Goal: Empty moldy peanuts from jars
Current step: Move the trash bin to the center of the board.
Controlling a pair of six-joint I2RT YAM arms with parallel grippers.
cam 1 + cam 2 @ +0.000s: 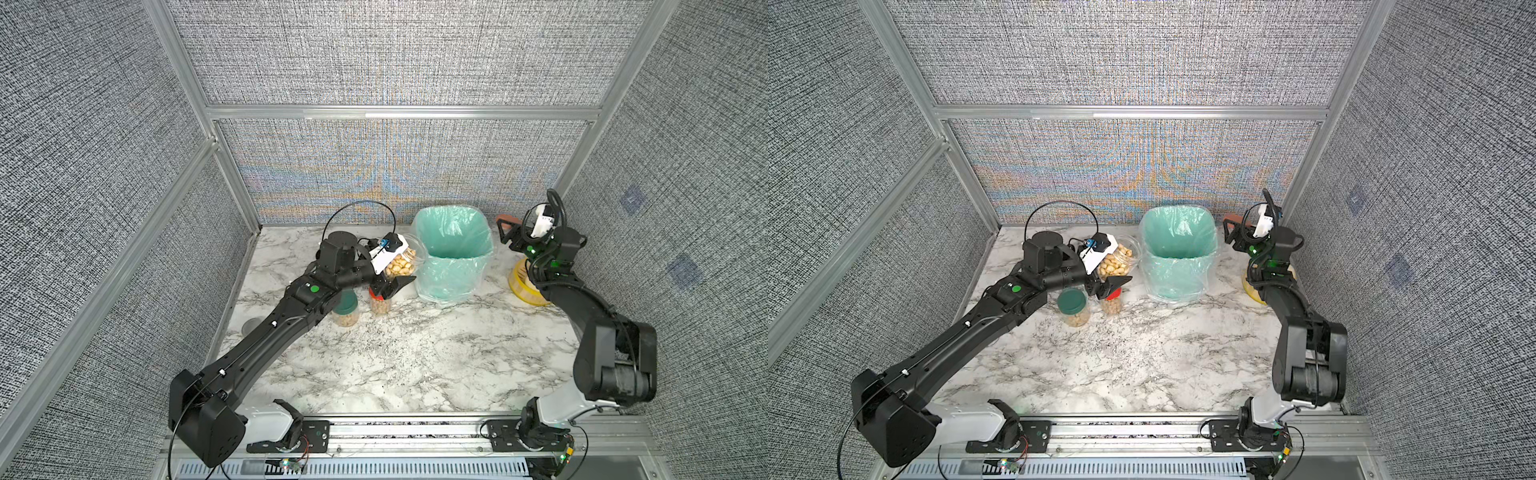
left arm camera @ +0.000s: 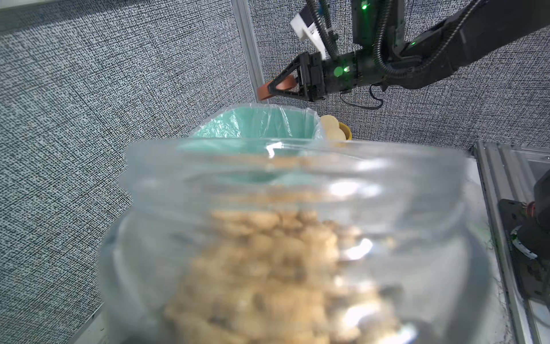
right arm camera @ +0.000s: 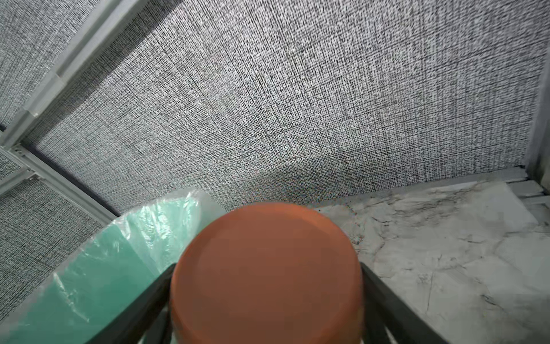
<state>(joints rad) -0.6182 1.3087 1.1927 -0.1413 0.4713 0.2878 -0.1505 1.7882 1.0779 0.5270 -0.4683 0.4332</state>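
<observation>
As left gripper (image 1: 402, 270) clasps jar (image 1: 1119, 259), its axis tilts toward bin (image 1: 457, 274) (mouth leading); right gripper (image 1: 505, 230) pinches lid (image 3: 268, 268).

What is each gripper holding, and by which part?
The left gripper holds the open peanut jar by its clear body, tilted toward the bin; the right gripper holds the terracotta lid by opposite edges of its rim.

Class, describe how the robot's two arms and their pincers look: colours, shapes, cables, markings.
Left arm and right arm: black jointed segments, pale grey base links, green indicator dots, looping black cables. Left pincer and right pincer: black triangular fingers, white wrist bracket.
</observation>
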